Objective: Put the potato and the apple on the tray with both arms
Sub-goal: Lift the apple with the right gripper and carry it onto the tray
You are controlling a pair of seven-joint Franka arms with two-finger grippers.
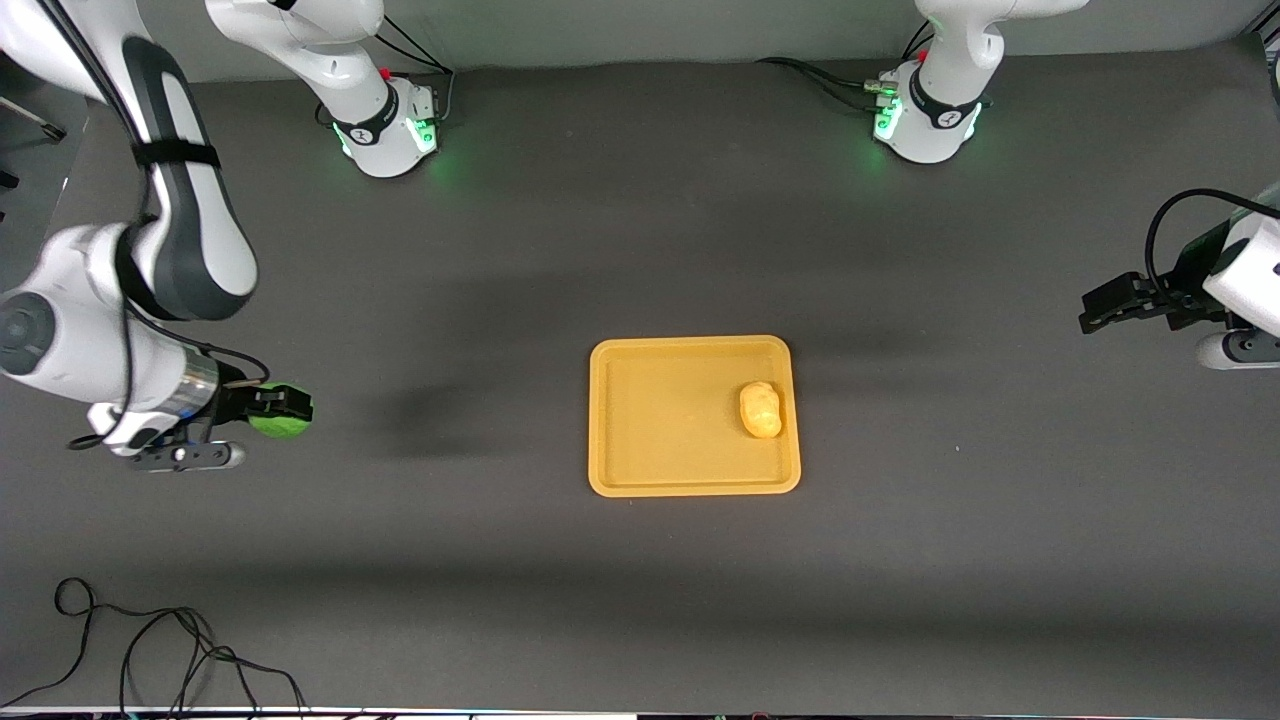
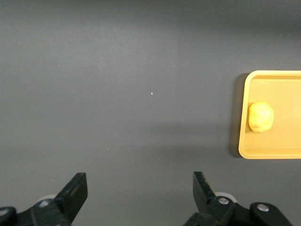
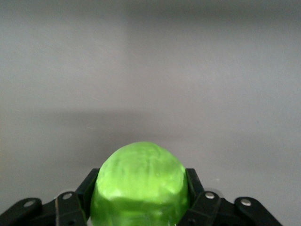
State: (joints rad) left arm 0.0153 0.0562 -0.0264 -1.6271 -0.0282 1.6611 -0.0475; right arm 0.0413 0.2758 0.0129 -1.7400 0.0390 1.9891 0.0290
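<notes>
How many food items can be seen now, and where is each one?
2. The potato lies on the tray, at the end toward the left arm. The apple is held in the right gripper above the table, toward the right arm's end. None seems hidden.

The yellow-orange tray (image 1: pixel 640 470) lies flat at the table's middle, rim low, corners rounded. The lumpy yellow potato (image 1: pixel 761 409) rests inside it at about three o'clock, close to the rim toward the left arm's end. The round bright green apple (image 1: pixel 277 424) is clamped between the right gripper's (image 1: pixel 283 403) fingers, well apart from the tray at about nine o'clock.
</notes>
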